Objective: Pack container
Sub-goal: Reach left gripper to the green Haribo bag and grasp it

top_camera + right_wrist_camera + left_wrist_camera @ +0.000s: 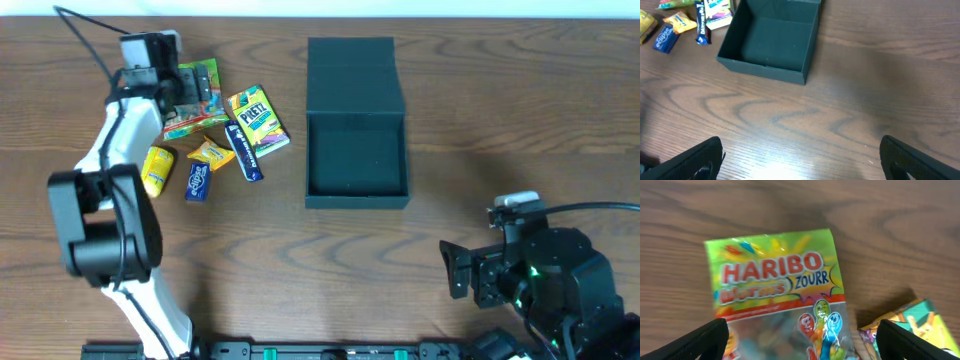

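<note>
Right gripper (800, 144) sits low near the front edge of the table (850, 115), fingers spread wide over plain wood, not gripping anything. A bit further out is the container (357, 202), a dark square box with its top open and the lid flap folded back flat on the far side. Left of it, close beside it, is the snack pile, all out on the table: blue eclipse packet (197, 180), yellow packet (157, 168), dark blue bar (245, 152) and Pretz box (258, 118). Furthest back, the left gripper (802, 325) hangs over the Haribo bag (775, 285), fingers wide apart on either side. Can't tell if they touch it.
</note>
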You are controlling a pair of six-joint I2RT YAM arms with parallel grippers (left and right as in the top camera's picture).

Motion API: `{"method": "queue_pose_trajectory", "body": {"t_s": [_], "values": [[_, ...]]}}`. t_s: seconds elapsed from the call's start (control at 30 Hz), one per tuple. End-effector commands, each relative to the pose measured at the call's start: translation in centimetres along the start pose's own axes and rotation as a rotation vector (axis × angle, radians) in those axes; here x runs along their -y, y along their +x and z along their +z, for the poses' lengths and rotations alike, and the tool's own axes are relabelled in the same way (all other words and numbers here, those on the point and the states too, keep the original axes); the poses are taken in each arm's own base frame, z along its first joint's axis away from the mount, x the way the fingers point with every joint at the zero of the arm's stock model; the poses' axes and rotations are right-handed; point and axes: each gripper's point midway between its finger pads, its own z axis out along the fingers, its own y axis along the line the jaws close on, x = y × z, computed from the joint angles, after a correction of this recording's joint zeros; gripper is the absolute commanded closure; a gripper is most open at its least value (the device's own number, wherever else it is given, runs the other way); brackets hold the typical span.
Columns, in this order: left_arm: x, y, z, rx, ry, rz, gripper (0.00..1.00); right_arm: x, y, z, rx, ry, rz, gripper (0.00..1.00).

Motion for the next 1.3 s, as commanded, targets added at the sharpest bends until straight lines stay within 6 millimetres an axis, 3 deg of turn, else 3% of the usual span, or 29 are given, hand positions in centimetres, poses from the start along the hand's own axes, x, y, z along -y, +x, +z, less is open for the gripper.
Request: {"method": "queue_pose_trajectory", "body": {"t_s": [0.0,0.27,0.3,0.4,0.57,0.8,0.93,1.0,1.03,1.1,1.17,1.27], "values": [[-0.7,1.5,2.0,-0.046,-0.017,0.014,0.05,0.3,-0.2,-0.2,0.011,0.011,-0.003,0.01],[-2.0,4.4,4.2,-0.120,-0.080,-0.032,0.00,0.3,-0.2,-0.2,0.011,0.011,-0.003,0.01],[-2.0,4.8,4.4,-0.129,-0.081,-0.033,0.07,0.3,-0.2,-0.2,0.011,0.011,-0.003,0.01],[-2.1,5.8,4.9,-0.161,-0.081,-0.039,0.16,0.3,-0.2,-0.2,0.011,0.011,-0.003,0.01],[-2.2,6.4,4.9,-0.181,-0.088,-0.044,0.56,0.3,-0.2,-0.2,0.011,0.011,-0.003,0.01],[-2.7,7.8,4.8,-0.232,-0.118,-0.044,0.75,0.3,-0.2,-0.2,0.011,0.011,-0.003,0.01],[-2.7,7.8,4.8,-0.235,-0.118,-0.044,0.94,0.3,-0.2,-0.2,0.011,0.011,-0.003,0.01],[-2.7,7.8,4.8,-0.235,-0.118,-0.045,0.91,0.3,-0.2,-0.2,0.011,0.011,-0.003,0.01],[-2.7,7.8,4.8,-0.234,-0.118,-0.045,0.69,0.3,-0.2,-0.2,0.011,0.011,-0.003,0.01],[-2.7,7.8,4.8,-0.234,-0.118,-0.045,0.60,0.3,-0.2,-0.2,0.011,0.011,-0.003,0.01],[-2.7,7.8,4.8,-0.235,-0.118,-0.045,0.30,0.3,-0.2,-0.2,0.011,0.011,-0.003,0.01],[-2.7,8.1,4.7,-0.245,-0.121,-0.055,0.15,0.3,-0.2,-0.2,0.010,0.011,-0.003,0.00]]}}
